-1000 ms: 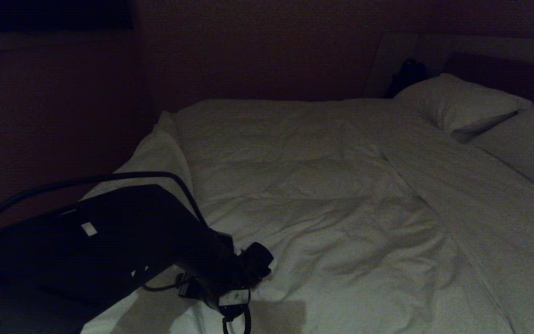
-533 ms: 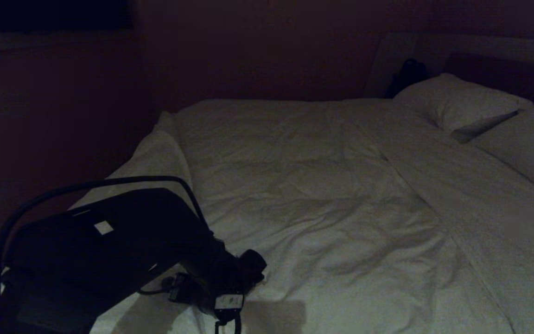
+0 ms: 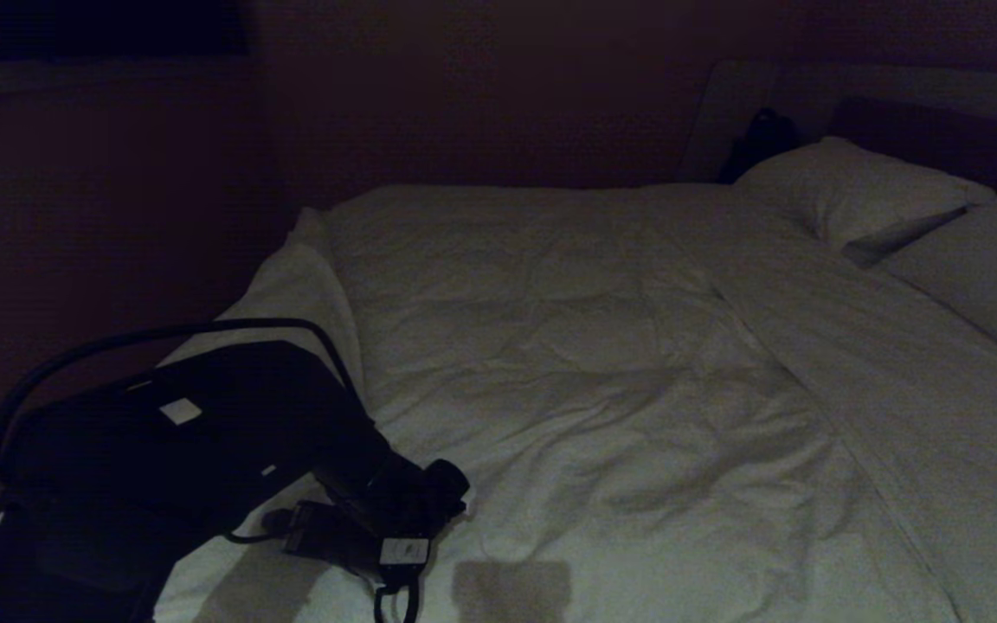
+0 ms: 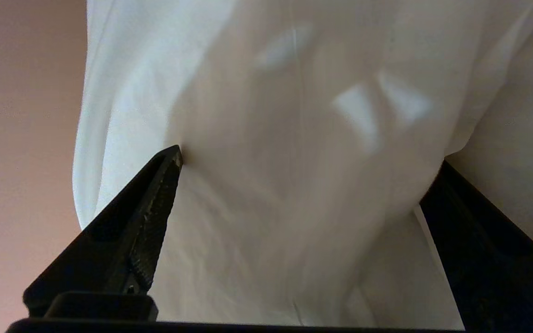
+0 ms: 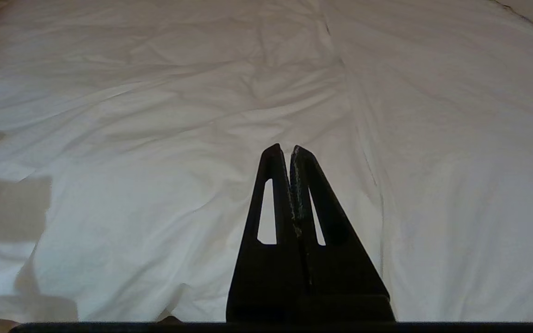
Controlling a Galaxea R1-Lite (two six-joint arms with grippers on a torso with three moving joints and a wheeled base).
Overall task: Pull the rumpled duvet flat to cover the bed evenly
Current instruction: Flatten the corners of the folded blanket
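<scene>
dim room, dark reddish wall behind, a wide bed (image 3: 291, 285) filling most of the head view. dark headboard (image 3: 914, 130) at 1 o'clock, two white pillows (image 3: 845, 186) under it at 1 to 2 o'clock, a small dark object (image 3: 762, 138) beside the farther pillow, too dark to identify.

duvet (image 3: 602, 372) lies spread over nearly the whole bed, centre to 5 o'clock, creased and rumpled through the middle, with a long fold line running from 1 o'clock down to 5 o'clock. at 9 to 10 o'clock its edge drapes over the bed's side.

left arm (image 3: 204, 441) sits at 7 o'clock in the head view, black, cable looped over it. left gripper (image 4: 301, 185) is at the duvet's near edge. in the left wrist view its jaws stand wide apart, white cloth bulging between them, one fingertip (image 4: 174, 159) touching the fabric; no clamp on the cloth.

change since a second ago: the left wrist has drawn back toward 7 o'clock, away from the bed's middle, and the jaws have gone a little wider. the duvet's creases look about the same.

right gripper (image 5: 290, 150) shows only in its own wrist view, fingers pressed together, holding nothing, hanging above the duvet without touching it.

no containers in sight.
</scene>
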